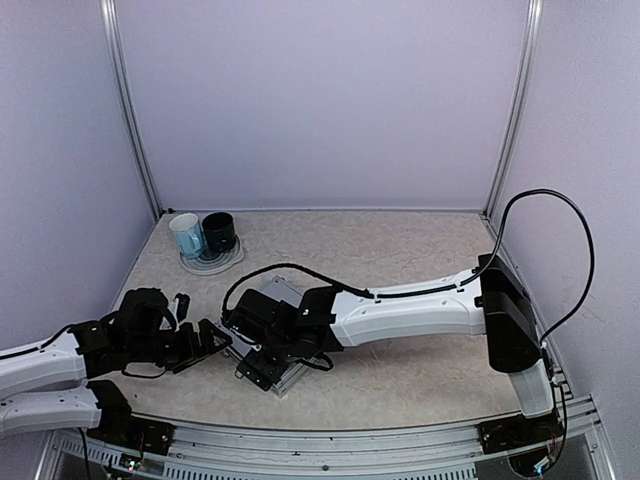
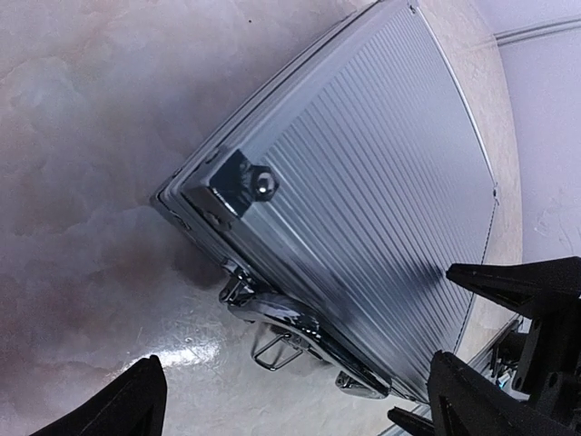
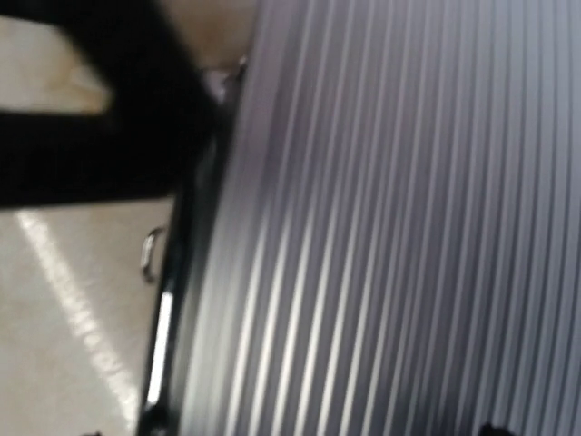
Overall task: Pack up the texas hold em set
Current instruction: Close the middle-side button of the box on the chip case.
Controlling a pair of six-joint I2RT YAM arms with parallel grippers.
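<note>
**A:** How do the jaws stand on the left?

**B:** The left gripper (image 2: 297,368) stands spread wide, with nothing between its fingers (image 2: 123,409). It hovers low over the table (image 2: 82,109), just beside the silver case (image 2: 363,173), on the side that carries the latches (image 2: 281,338).

**A:** And on the right?

**B:** The right gripper (image 1: 247,322) is spread wide as well, above the ribbed lid (image 3: 408,227). In the blurred wrist view one dark finger (image 3: 100,118) shows past the lid's edge. Whether it touches the metal cannot be told. It grips nothing.

**A:** Where does the case lie?

**B:** It lies flat on the table, left of the middle and towards the near edge, turned corner-wise, with the lid down. The right arm (image 1: 410,310) reaches across from the right and hides most of it from above. A shiny metal corner cap (image 2: 238,180) points toward the left wrist camera. Whether the chrome latches are fastened cannot be told.

**A:** What else is on the table?

**B:** A light-blue mug (image 1: 186,235) and a dark-green mug (image 1: 219,231) stand upright side by side on a plate (image 1: 225,262) in the far left corner, well apart from the case.
</note>
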